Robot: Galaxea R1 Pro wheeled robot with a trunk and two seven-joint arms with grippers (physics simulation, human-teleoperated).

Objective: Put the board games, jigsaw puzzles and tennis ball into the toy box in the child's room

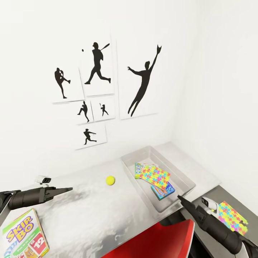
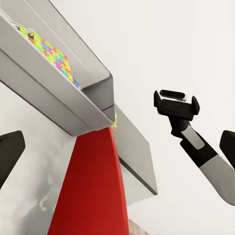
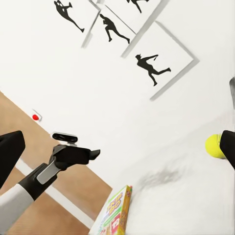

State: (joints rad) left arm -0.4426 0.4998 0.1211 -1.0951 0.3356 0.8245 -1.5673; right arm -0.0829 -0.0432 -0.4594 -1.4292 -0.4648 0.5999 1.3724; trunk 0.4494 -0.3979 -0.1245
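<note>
The light, round ball point(image 1: 110, 180) may roll on the surface point(image 1: 89, 211); both released end effectors point(image 1: 68, 189) point(image 1: 180, 198) should pinch across its middle.

Both arms reach forward low over the worktop point(image 1: 107, 211), grippers empty.
The left gripper point(image 1: 68, 189) points across the worktop, its fingers apart in its wrist view. The right gripper point(image 1: 181, 199) angles up at the worktop's near edge, dark fingers apart at the wrist view's sides.

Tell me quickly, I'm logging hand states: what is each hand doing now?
Left hand: empty; open.
Right hand: empty; open.
</note>
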